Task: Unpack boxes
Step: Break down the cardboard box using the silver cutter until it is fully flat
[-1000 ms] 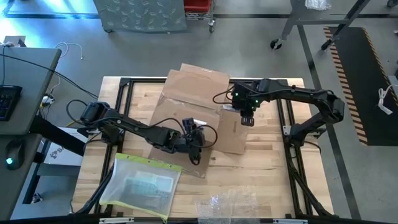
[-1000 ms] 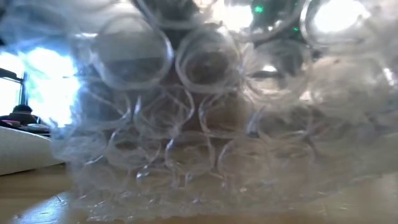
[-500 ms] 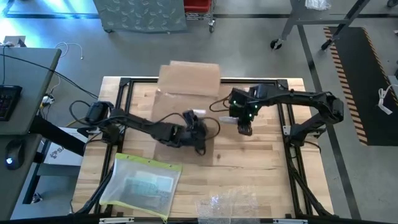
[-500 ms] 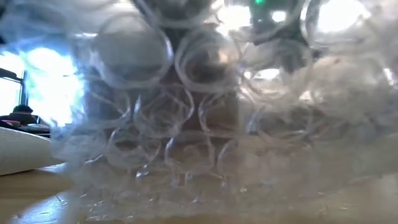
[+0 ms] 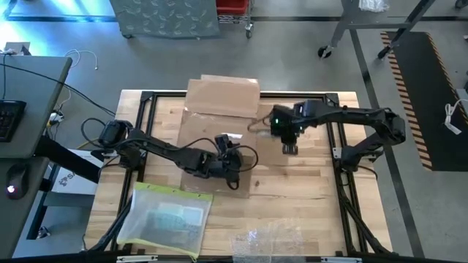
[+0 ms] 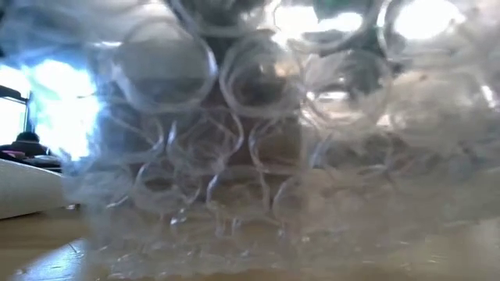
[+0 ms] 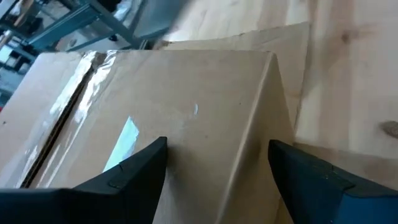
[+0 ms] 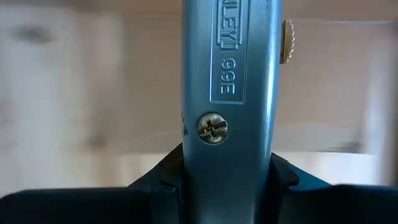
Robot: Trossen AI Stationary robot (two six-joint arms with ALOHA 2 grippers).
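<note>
The brown cardboard box (image 5: 222,96) reaches from the table's far side across its middle. A clear tape strip (image 7: 68,106) runs along its seam, and it shows only dimly in the low view (image 6: 269,148). My left gripper (image 5: 231,155) is over its near part, open. In the left wrist view its fingers (image 7: 217,147) stand apart over a face and a corner edge of the box (image 7: 249,143). I cannot tell whether they touch it. My right gripper (image 5: 289,143) is to the right of the box, pointing down, shut on a blue-grey utility knife (image 8: 229,81). My right gripper pinches the utility knife's metal body (image 8: 227,165) between its two fingers, coming from above and pointing down. The knife lies along the fingers and sticks out beyond them. Its tip is out of the wrist view.
Bubble wrap (image 6: 250,172) lies right in front of the low camera and covers nearly that whole view; it sits at the table's near edge (image 5: 269,241). A flat clear sleeve with a yellow edge (image 5: 168,218) lies at the near left. Black frame rails (image 5: 148,109) border the table.
The box, which a second ago lay spread with its flaps out across the table's middle under both grippers, has turned and shifted a little. It still lies there with a flap out at the far end. Both grippers have stayed about where they were.
</note>
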